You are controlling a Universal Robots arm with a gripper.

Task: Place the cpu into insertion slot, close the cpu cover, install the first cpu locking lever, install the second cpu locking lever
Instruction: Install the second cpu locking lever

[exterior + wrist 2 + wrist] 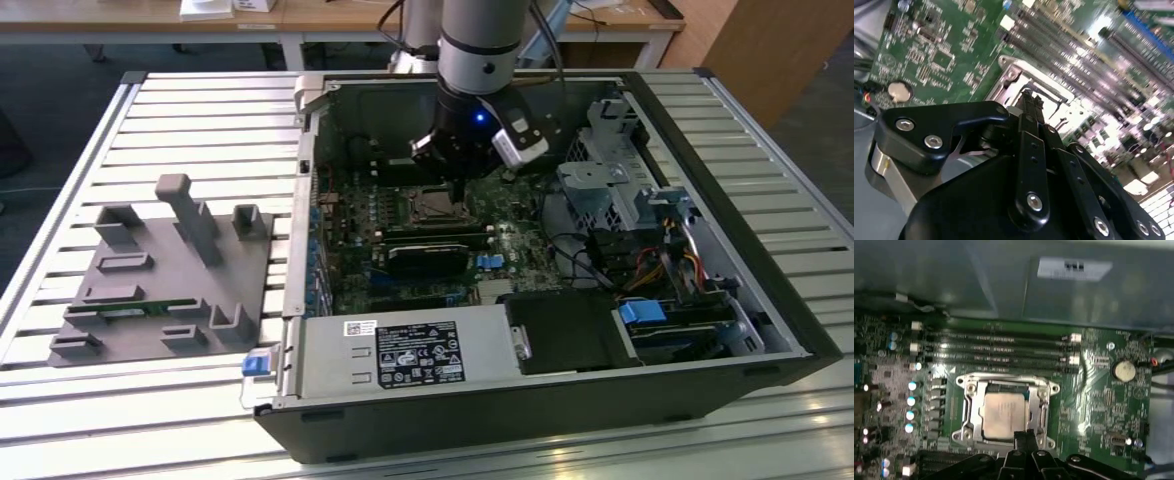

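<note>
First wrist view shows the gripper with fingers pressed together, tips at the cpu cover edge; the cpu lies seated beneath; arm points straight down.

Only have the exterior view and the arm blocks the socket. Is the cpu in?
Observer: Yes. In the first wrist view the cpu sits in the insertion slot, silver top up.
Operator: Cover down?
Observer: The cpu cover lies flat, framing the chip.
Operator: Where's the gripper?
Observer: In both wrist views the gripper is at the edge of the socket, fingertips together. I cannot tell whether anything thin sits between them.
</note>
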